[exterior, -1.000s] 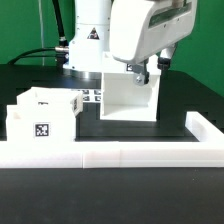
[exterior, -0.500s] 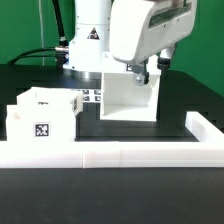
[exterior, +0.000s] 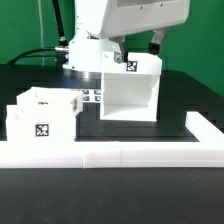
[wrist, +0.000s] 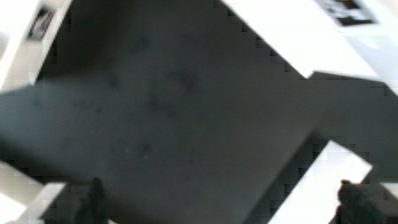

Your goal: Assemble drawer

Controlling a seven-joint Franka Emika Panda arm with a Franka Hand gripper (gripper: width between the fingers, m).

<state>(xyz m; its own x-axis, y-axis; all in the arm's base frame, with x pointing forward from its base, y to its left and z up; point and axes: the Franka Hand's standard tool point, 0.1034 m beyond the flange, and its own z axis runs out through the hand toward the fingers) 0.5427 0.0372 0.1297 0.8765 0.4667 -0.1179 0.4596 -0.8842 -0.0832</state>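
Tool (exterior: pixel 137 52) hovers wide and empty over the smooth white cube casing (exterior: pixel 128 95); open-topped box (exterior: pixel 40 118) sits apart on the matte black desk (exterior: pixel 186 98).

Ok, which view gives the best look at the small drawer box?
The exterior view: the small box shows clearly at that view's left, marker facing the camera, apart from the casing. The wrist view is blurred, mostly dark table; I cannot pick out the box there.

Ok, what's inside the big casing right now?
The casing shows, through its open front, only bare white walls and floor; nothing sits inside. The small box stands apart at the exterior view's left. The casing's inner wall on the exterior view's right is in sight.
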